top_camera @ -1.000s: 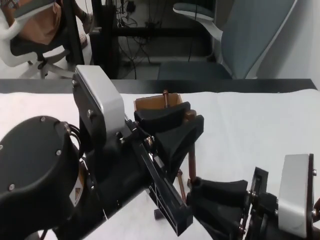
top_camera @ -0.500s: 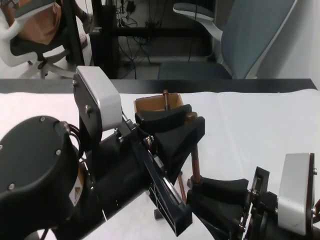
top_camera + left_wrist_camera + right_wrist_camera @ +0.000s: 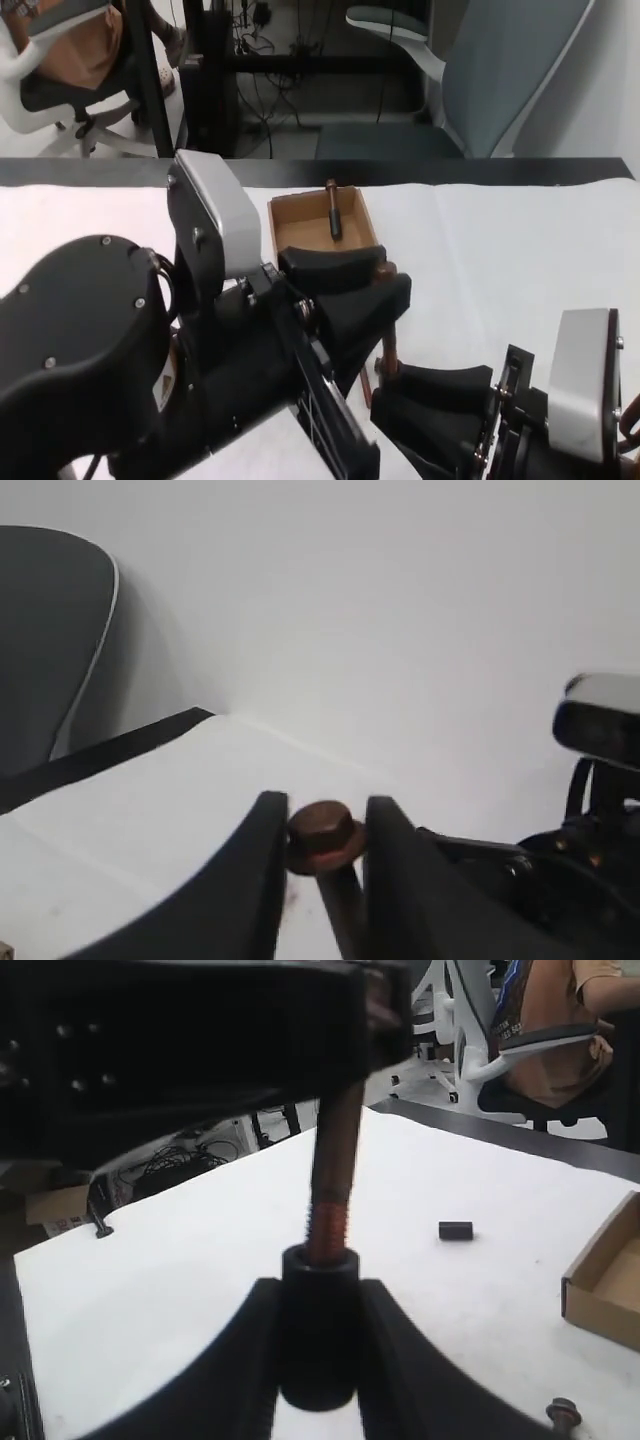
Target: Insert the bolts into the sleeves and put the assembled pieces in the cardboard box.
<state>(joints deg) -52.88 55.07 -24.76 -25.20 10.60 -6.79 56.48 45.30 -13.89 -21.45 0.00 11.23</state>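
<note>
From the high view, the left hand [image 3: 392, 282] hangs over the white bench [image 3: 520, 260], pinching a bolt [image 3: 396, 345] whose shaft points down at the right hand [image 3: 400, 382]. Behind them stands the cardboard box [image 3: 300, 232] with one brown piece [image 3: 333, 210] standing inside.

In the left wrist view, the two fingers press on the bolt's head from either side.

In the right wrist view, the right hand pinches a black sleeve [image 3: 320, 1325] upright, with the bolt's threaded end in its mouth. A second sleeve [image 3: 455, 1231] and a loose bolt [image 3: 562, 1412] lie on the bench.
</note>
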